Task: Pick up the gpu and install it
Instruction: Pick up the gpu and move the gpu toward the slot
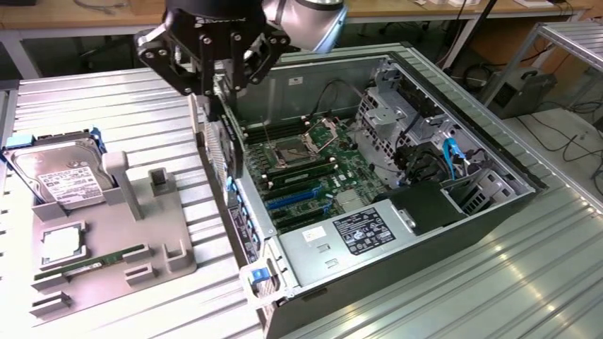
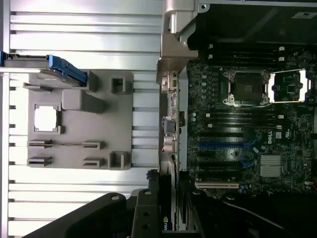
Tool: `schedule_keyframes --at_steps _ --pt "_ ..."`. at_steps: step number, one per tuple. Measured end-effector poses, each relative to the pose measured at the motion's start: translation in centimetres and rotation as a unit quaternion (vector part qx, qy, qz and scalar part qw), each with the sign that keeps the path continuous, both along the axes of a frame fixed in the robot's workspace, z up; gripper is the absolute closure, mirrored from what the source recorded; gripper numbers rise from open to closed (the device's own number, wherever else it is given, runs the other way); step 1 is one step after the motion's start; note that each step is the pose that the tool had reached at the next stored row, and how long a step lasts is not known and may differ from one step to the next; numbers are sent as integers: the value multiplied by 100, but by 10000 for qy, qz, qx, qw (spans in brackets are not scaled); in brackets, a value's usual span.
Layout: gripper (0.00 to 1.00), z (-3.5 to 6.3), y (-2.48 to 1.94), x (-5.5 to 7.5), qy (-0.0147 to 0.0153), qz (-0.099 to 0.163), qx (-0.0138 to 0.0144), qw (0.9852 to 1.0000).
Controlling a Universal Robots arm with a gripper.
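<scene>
The gpu (image 1: 215, 138), a thin dark card with a perforated silver bracket, hangs upright from my gripper (image 1: 219, 88), which is shut on its top edge. It hovers above the near side wall of the open computer case (image 1: 490, 162), at the exterior view's left of the motherboard (image 1: 311, 169). The blue expansion slots (image 1: 296, 199) lie below it and toward the exterior view's right. In the wrist view the gpu (image 2: 168, 220) appears edge-on in the gripper (image 2: 166, 208), over the case wall beside the motherboard (image 2: 237, 139) and its blue slots (image 2: 225, 146).
A grey parts fixture (image 1: 123, 233) lies at the exterior view's left, holding a hard drive (image 1: 61, 173), a processor (image 1: 61, 244) and a green memory stick (image 1: 94, 263). Inside the case are a power supply (image 1: 363, 233) and drive cages (image 1: 405, 106). The table is ribbed metal.
</scene>
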State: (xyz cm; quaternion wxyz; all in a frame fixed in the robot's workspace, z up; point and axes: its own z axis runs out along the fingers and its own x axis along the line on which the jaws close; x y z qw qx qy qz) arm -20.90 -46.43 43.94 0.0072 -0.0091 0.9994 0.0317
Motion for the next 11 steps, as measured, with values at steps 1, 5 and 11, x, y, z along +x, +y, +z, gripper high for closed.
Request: schedule_keyframes --at_steps 1,5,11 --pt "74 3 -8 48 6 0 1 10000" --pt "74 6 -30 268 30 -1 6 10000" --pt "74 3 -39 581 38 0 18 10000"
